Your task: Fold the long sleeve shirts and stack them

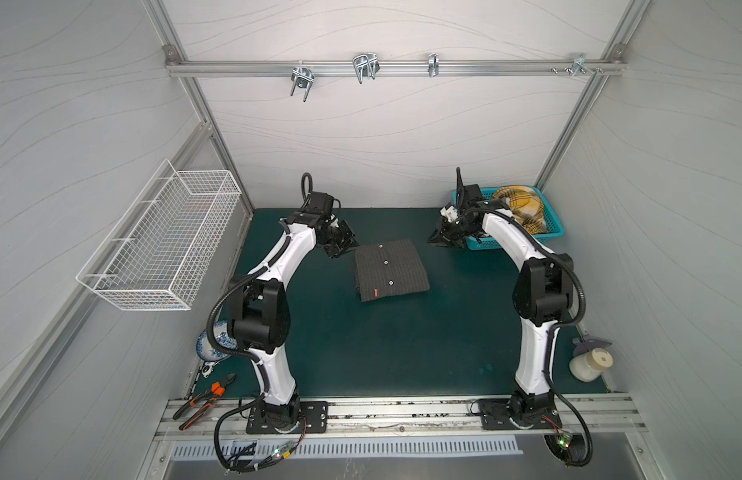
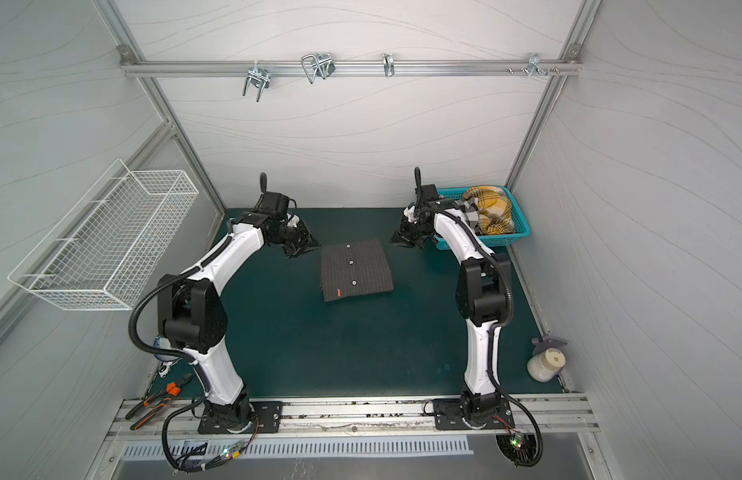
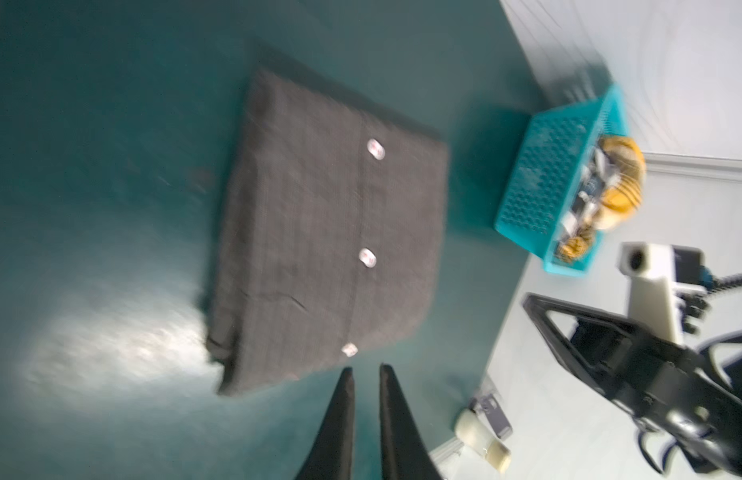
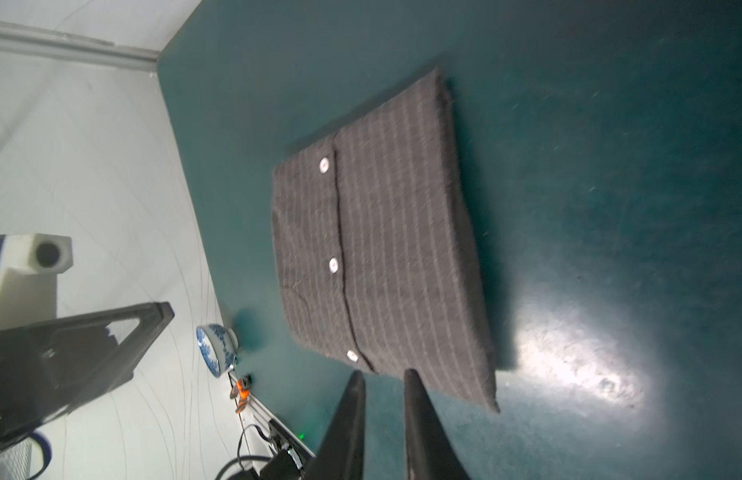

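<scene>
One folded shirt [image 1: 390,272], three buttons [image 1: 385,262]

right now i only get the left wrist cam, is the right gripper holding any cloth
Observer: no, in its own wrist view the right gripper has nothing between its fingers
Operator: anything on the near left i can't see
Observer: a blue and white bowl sits at the mat's left edge, partly hidden by the left arm in a top view
Operator: other clutter there
Observer: orange-handled pliers lie at the mat's near left corner
</scene>
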Action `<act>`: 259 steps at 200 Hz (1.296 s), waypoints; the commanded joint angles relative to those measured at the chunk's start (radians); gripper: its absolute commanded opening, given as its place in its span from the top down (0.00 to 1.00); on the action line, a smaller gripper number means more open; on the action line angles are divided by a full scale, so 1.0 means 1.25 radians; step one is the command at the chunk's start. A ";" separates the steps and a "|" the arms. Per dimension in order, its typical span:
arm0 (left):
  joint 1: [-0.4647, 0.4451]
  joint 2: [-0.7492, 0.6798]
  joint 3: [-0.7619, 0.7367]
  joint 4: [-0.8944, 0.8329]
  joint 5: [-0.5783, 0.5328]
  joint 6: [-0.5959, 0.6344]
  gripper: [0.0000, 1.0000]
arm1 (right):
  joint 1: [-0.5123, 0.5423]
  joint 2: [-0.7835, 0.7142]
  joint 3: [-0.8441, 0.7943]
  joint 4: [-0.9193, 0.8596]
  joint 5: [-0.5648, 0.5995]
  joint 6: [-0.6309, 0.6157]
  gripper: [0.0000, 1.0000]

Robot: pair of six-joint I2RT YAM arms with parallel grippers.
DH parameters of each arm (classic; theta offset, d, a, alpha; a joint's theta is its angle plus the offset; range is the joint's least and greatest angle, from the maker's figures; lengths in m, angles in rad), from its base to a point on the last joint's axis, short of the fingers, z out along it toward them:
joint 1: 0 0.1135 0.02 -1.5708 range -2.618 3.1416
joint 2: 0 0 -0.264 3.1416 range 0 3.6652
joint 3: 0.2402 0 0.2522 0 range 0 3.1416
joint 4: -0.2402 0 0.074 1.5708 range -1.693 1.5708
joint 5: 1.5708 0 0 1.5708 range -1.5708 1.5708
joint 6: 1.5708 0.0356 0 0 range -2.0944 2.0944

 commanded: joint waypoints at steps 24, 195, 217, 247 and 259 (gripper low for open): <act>-0.021 0.132 -0.019 0.013 0.008 0.013 0.99 | 0.064 0.133 0.043 0.000 0.024 -0.035 0.85; -0.078 -0.137 -0.321 -0.021 -0.024 0.054 0.52 | 0.208 -0.205 -0.495 0.082 0.142 0.067 0.89; -0.077 -0.286 -0.369 -0.055 -0.040 0.054 0.33 | 0.284 -0.282 -0.513 0.016 0.237 0.083 0.83; -0.057 -0.432 -0.539 0.050 -0.018 0.075 0.19 | 0.323 -0.344 -0.564 0.008 0.268 0.122 0.60; -0.033 -0.458 -0.598 0.132 0.027 0.068 0.18 | 0.323 -0.355 -0.581 0.021 0.255 0.132 0.55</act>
